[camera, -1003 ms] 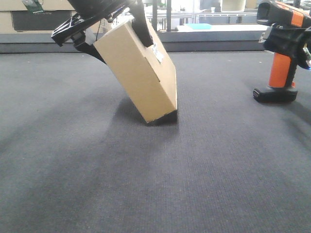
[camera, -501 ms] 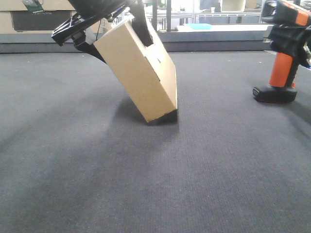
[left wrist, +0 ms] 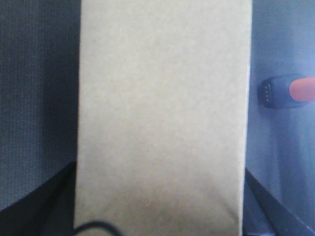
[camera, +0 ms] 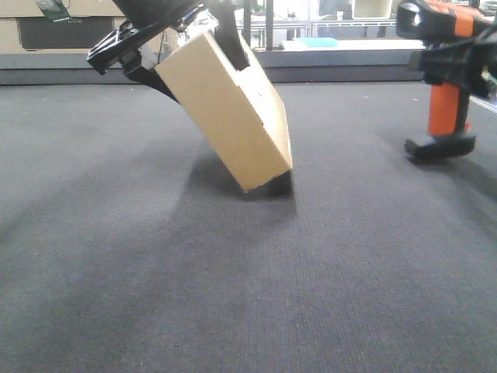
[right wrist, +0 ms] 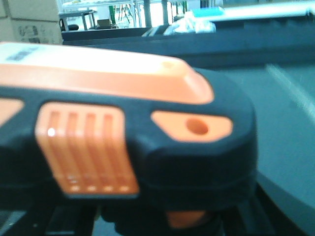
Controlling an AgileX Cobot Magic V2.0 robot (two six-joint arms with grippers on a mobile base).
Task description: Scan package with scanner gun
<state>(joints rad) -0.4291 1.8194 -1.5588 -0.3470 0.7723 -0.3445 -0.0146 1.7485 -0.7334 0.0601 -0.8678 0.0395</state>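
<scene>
A brown cardboard package (camera: 233, 113) stands tilted, its lower corner at the dark carpet. My left gripper (camera: 194, 56) is shut on its upper end, one black finger on each side. In the left wrist view the package (left wrist: 162, 118) fills the frame, with the dark fingers (left wrist: 42, 209) at the bottom corners. The orange and black scanner gun (camera: 446, 109) is at the right. My right gripper (camera: 460, 61) is shut on it just below its head, and its foot looks tipped, just off the carpet. The scanner's head (right wrist: 123, 123) fills the right wrist view.
Dark grey carpet (camera: 248, 272) covers the work surface. A raised ledge (camera: 334, 66) runs along the back, with shelving and a blue item behind it. The scanner's foot (left wrist: 285, 92) shows to the right of the package in the left wrist view.
The scanner's head has swung left toward the package and its foot has tipped up. The package has shifted slightly to the right in my left gripper.
</scene>
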